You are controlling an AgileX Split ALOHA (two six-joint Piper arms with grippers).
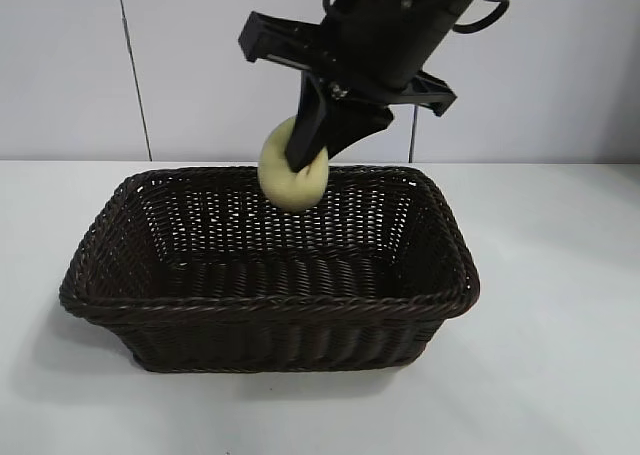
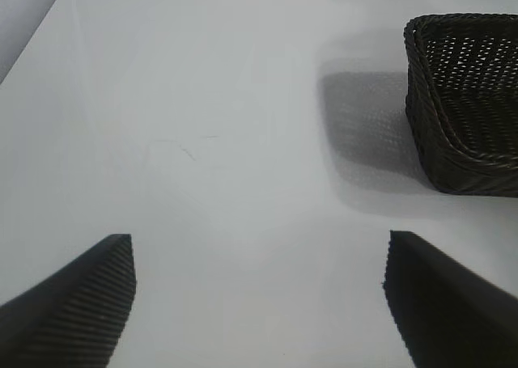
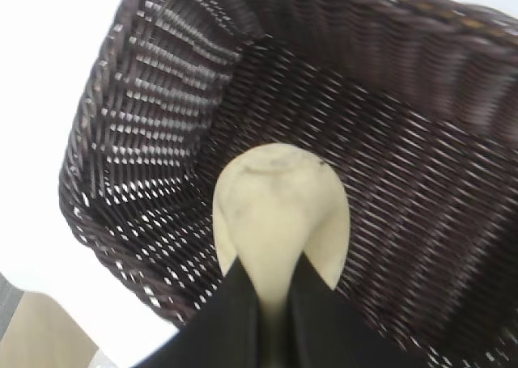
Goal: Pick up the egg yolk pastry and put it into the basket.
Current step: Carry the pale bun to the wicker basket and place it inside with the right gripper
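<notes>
The pale yellow egg yolk pastry (image 1: 292, 183) hangs in the air above the back part of the dark brown wicker basket (image 1: 270, 310). My right gripper (image 1: 305, 160) comes down from the upper right and is shut on it, pinching it between two black fingers. In the right wrist view the pastry (image 3: 279, 210) bulges out past my right gripper (image 3: 271, 281), with the basket floor (image 3: 405, 166) below. My left gripper (image 2: 257, 247) stands open over bare table, well apart from a corner of the basket (image 2: 461, 109), with nothing between its fingers.
The basket sits on a white table (image 1: 560, 275) with a pale wall behind it. Nothing lies inside the basket. Its shadow (image 2: 364, 117) falls on the table in the left wrist view.
</notes>
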